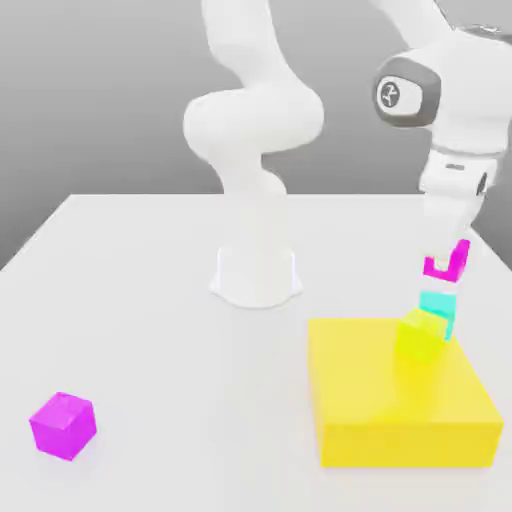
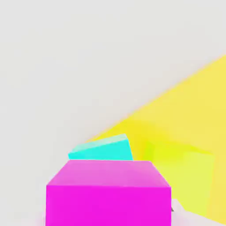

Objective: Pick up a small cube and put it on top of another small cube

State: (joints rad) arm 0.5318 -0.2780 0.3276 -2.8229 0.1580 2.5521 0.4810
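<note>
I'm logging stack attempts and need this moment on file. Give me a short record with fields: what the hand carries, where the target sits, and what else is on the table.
held: pink cube in the hand, in the air
target: turquoise cube, just below the pink cube, a gap between them
stacked: not yet
beside target: yellow-green cube, on the yellow block
elsewhere: purple cube near the exterior view's left edge of the table
arm base: mid-table
</note>
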